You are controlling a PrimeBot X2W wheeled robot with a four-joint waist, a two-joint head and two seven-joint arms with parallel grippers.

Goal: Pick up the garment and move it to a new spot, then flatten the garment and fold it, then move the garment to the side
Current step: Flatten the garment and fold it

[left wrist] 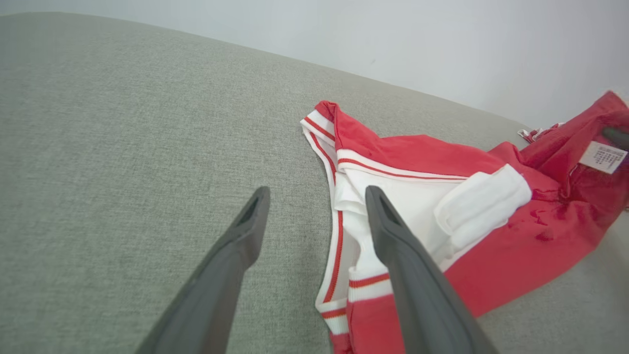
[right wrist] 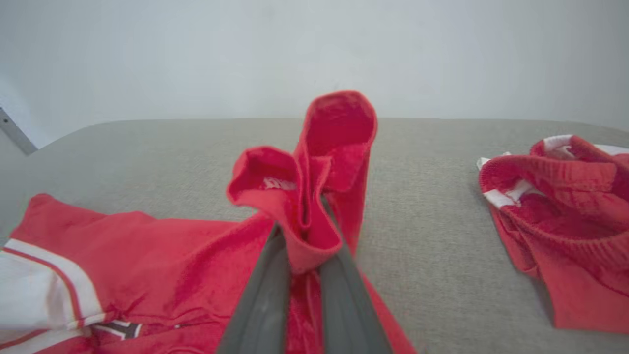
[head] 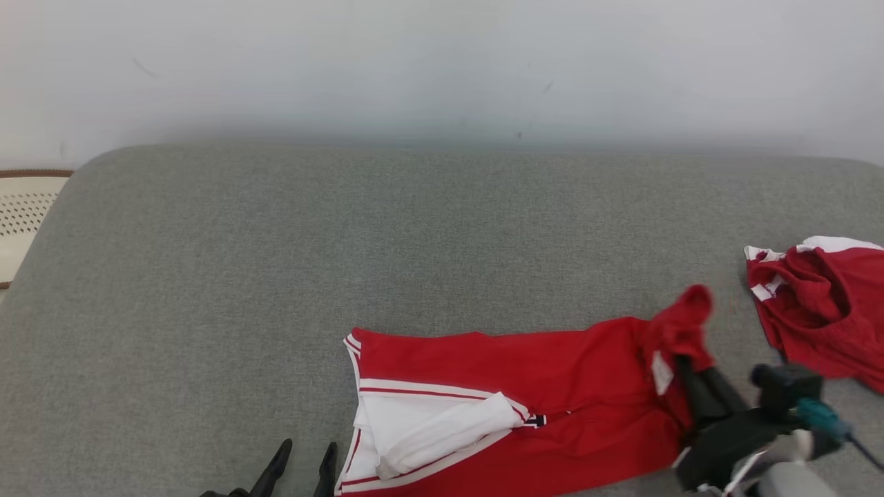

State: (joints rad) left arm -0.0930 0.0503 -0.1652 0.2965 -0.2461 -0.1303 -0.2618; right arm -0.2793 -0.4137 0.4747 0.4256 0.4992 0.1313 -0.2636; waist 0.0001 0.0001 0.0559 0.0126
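Observation:
The garment (head: pixel 552 386) is red with white stripes and a white panel, and it lies spread across the front of the grey cushion (head: pixel 345 241). My right gripper (head: pixel 685 364) is shut on its right end, and a bunch of red cloth stands up above the fingers (right wrist: pixel 304 231). A white label hangs by that pinch. My left gripper (head: pixel 304 452) is open at the garment's left edge; in the left wrist view (left wrist: pixel 318 191) one finger is over the grey fabric and the other over the white striped hem (left wrist: pixel 344 295), holding nothing.
A second red and white garment (head: pixel 822 304) lies crumpled at the right edge, also in the right wrist view (right wrist: pixel 565 221). A pale woven object (head: pixel 21 214) sits beyond the cushion's left edge. A white wall runs behind.

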